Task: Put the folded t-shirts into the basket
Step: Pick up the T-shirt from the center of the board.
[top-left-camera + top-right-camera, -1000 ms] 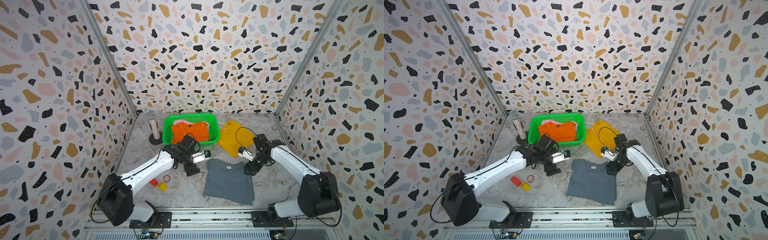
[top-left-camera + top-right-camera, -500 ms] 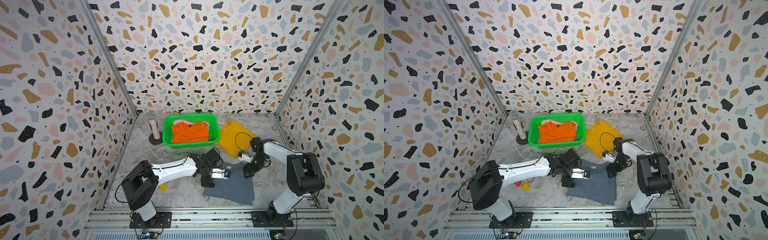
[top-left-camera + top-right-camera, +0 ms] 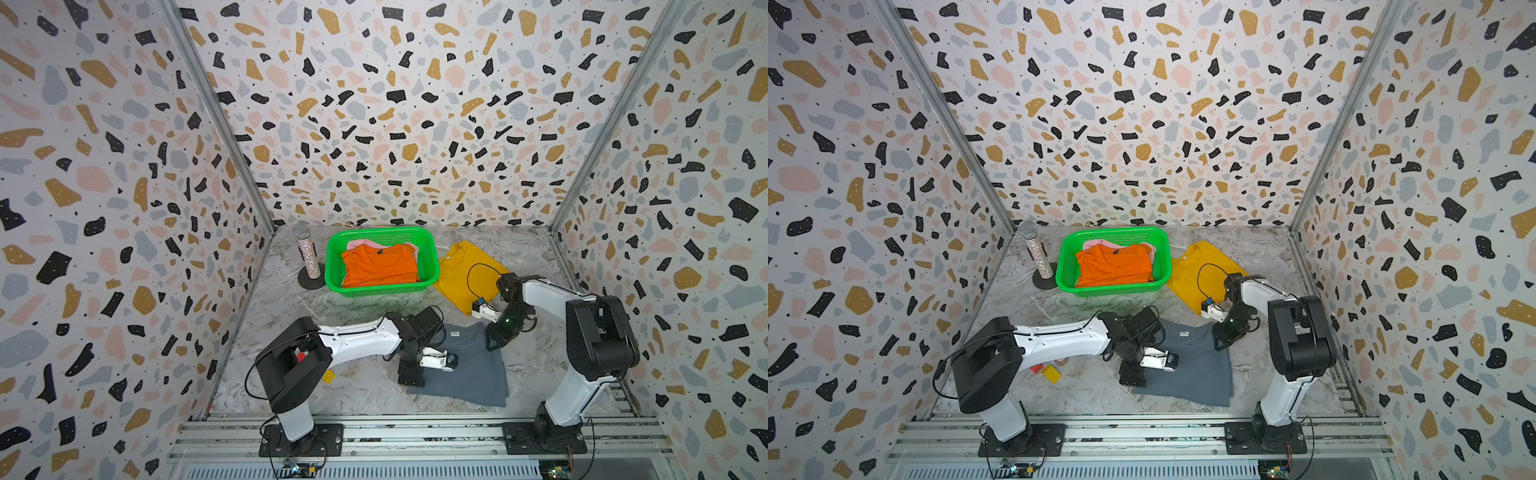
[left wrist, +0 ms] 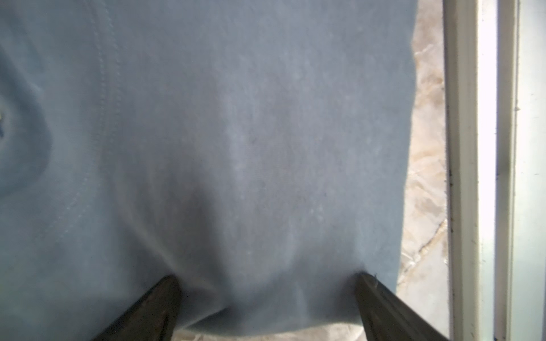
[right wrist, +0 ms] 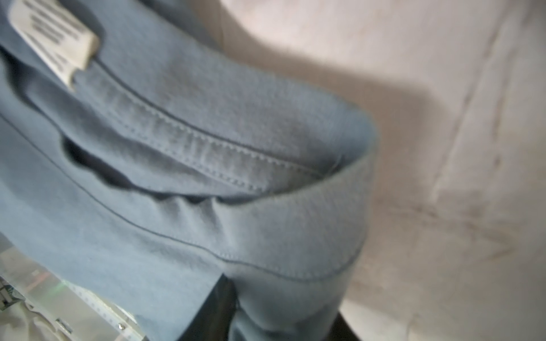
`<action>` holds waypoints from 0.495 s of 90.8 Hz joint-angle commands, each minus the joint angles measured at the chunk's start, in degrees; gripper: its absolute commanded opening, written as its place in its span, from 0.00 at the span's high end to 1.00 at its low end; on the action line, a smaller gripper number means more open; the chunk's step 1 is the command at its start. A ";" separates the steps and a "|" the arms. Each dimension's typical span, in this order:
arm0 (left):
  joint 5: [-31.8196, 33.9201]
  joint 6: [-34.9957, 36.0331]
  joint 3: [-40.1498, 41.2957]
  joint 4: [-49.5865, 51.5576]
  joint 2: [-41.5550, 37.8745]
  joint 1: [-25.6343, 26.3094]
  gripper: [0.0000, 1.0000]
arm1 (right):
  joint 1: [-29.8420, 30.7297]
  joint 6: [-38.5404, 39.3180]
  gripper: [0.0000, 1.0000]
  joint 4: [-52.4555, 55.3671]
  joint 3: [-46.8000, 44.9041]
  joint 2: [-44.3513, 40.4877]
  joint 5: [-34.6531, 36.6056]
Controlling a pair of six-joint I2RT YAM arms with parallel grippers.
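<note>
- The left claw (image 4: 266,283) is spread wide, and its fingers (image 4: 153,310) press on the 9 o'clock edge of the grey t-shirt (image 3: 465,374).
- The right claw (image 5: 280,321) is closing on that shirt's 1 o'clock corner.
- The grey t-shirt lies at 6 o'clock on the marbled bench (image 3: 332,307).
- The green basket (image 3: 382,291) sits at 12 o'clock, with the orange t-shirt (image 3: 380,266) on top of the pink t-shirt (image 3: 357,245).
- The yellow t-shirt (image 3: 461,270) lies at 2 o'clock, just beside the basket.
- Speckled walls (image 3: 395,104) stand on three sides.

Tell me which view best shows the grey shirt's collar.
Right wrist: the collar fills the frame, stitching and label clear. In both top views it is small beside the right pincer. Left wrist shows mostly plain cloth.
</note>
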State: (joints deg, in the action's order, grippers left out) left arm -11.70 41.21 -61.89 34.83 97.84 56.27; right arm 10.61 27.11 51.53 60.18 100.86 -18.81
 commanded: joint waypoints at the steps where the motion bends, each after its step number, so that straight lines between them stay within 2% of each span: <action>1: -2.58 -3.60 -1.97 2.45 -4.79 -2.14 0.04 | 0.29 0.97 0.74 -2.62 -0.24 -2.97 -2.06; 11: -4.28 -7.39 -2.69 1.25 -6.55 -6.85 0.04 | 0.30 1.88 0.81 -5.62 -2.77 -7.45 -2.06; 21: -3.19 -10.76 -5.28 0.02 -4.14 -10.52 0.07 | 0.29 2.41 0.84 -7.88 -4.54 -10.52 -1.39; 34: 1.10 -12.67 -9.76 -1.07 1.52 -11.18 0.08 | 0.29 2.66 0.85 -8.63 -5.48 -11.43 -1.94; 45: 1.76 -13.00 -13.51 -0.37 5.78 -11.18 0.09 | 0.29 2.60 0.87 -8.72 -5.52 -10.50 -1.23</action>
State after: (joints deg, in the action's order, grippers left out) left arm -11.27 30.17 -72.18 34.20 100.42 44.77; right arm 10.63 28.86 43.40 54.83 90.45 -19.88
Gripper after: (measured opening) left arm 0.915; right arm 0.190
